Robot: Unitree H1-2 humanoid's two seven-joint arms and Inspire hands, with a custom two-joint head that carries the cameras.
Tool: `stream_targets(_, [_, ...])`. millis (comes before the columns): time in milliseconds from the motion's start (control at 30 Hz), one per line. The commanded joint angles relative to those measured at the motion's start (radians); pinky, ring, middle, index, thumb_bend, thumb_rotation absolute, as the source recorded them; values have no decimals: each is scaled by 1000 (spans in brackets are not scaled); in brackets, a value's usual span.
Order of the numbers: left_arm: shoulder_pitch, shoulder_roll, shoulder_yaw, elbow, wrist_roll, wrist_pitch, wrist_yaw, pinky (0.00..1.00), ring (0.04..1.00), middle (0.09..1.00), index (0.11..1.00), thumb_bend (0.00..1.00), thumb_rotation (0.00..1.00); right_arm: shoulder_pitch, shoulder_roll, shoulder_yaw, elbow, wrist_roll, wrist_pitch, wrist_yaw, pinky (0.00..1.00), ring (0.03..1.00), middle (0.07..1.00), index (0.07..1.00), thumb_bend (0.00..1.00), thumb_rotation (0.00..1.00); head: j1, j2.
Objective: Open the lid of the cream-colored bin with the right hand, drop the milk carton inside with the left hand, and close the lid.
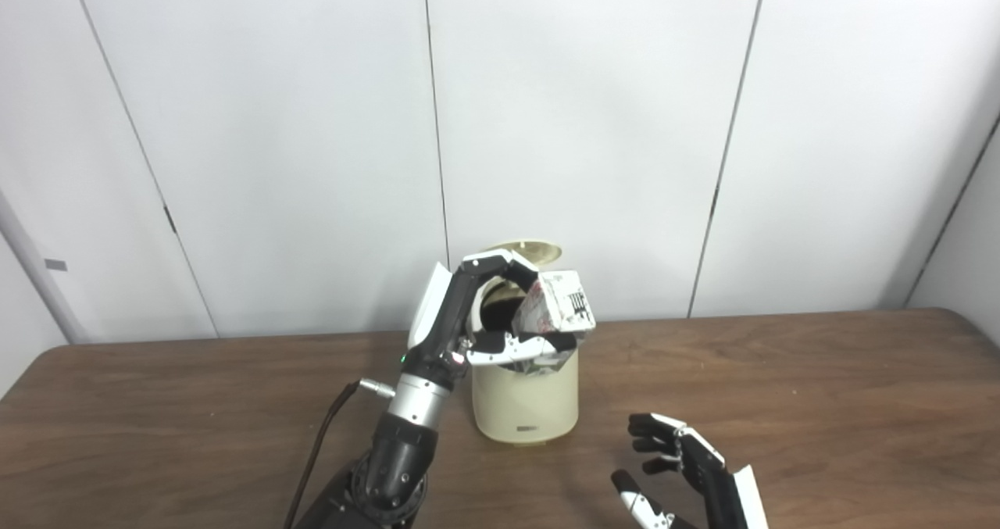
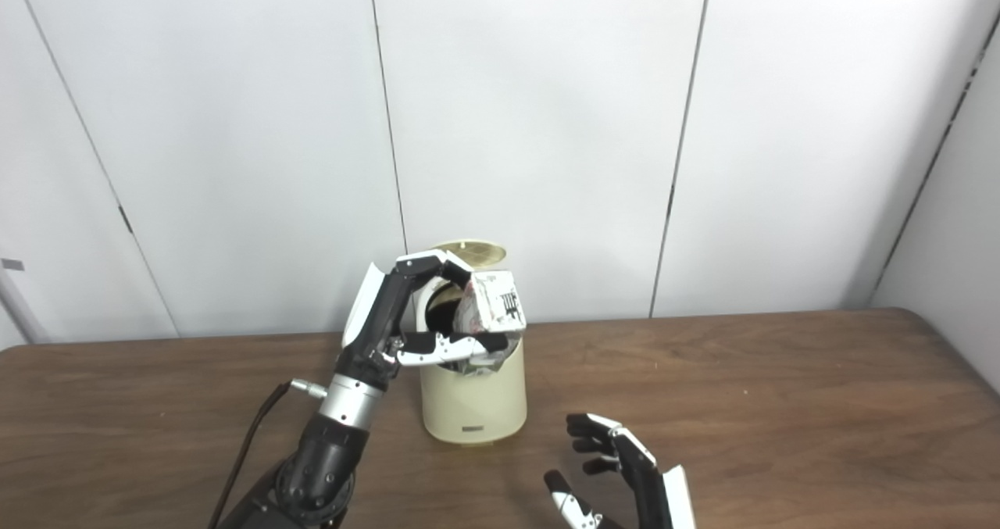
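Observation:
The cream-colored bin (image 1: 525, 400) stands on the table near its middle, with its lid (image 1: 525, 248) raised open behind the mouth. My left hand (image 1: 484, 310) is raised over the bin's mouth and is shut on the milk carton (image 1: 556, 304), a crumpled white carton with red and black print. The carton sits tilted at the right side of the opening, its lower end inside the rim. My right hand (image 1: 678, 466) rests low at the front right of the bin, apart from it, fingers spread and holding nothing.
The brown wooden table (image 1: 820, 404) stretches out to both sides. A black cable (image 1: 320, 443) runs along my left forearm. White wall panels stand close behind the bin.

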Motion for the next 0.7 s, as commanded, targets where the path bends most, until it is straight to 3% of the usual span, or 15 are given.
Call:
stream_targets(0, [-86, 14, -13, -9, 15, -29, 69, 625, 521, 488, 429, 499, 0, 51, 1, 7, 16, -7, -27, -8, 564, 668, 696, 690, 227, 258, 0, 1])
stream_targets(267, [-149, 50, -101, 42, 32, -29, 215, 621, 508, 485, 433, 501, 0, 61, -3, 9, 10, -6, -38, -6, 552, 665, 696, 689, 221, 255, 6, -3])
stream_targets(400, [-178, 64, -133, 72, 25, -29, 263, 553, 447, 496, 460, 504, 0, 66, -4, 11, 3, -19, -37, -9, 545, 661, 694, 689, 222, 270, 7, -1])
stream_targets(667, [-194, 74, -175, 110, 5, -29, 293, 520, 441, 500, 458, 503, 0, 78, 7, 14, -18, -39, -17, -10, 533, 650, 691, 690, 216, 240, 0, -4])
